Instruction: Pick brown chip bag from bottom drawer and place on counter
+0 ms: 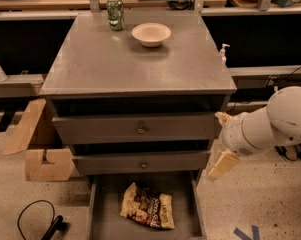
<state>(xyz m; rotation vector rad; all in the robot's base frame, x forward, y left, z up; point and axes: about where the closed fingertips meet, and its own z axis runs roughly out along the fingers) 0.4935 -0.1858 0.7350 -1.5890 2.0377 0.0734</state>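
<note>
The brown chip bag (149,212) lies flat on the floor of the open bottom drawer (108,209), slightly right of the drawer's middle. The counter (135,64) is the grey top of the cabinet above it. My gripper (216,145) is on a white arm coming in from the right, beside the cabinet's right edge at the height of the middle drawer. Its cream fingers (222,165) stand apart, open and empty. It is above and to the right of the bag and not touching it.
A green soda can (115,13) and a cream bowl (151,34) stand at the back of the counter. The two upper drawers are partly open. A cardboard box (40,151) sits left of the cabinet, a black cable (37,219) lies on the floor, and a wooden workbench runs behind.
</note>
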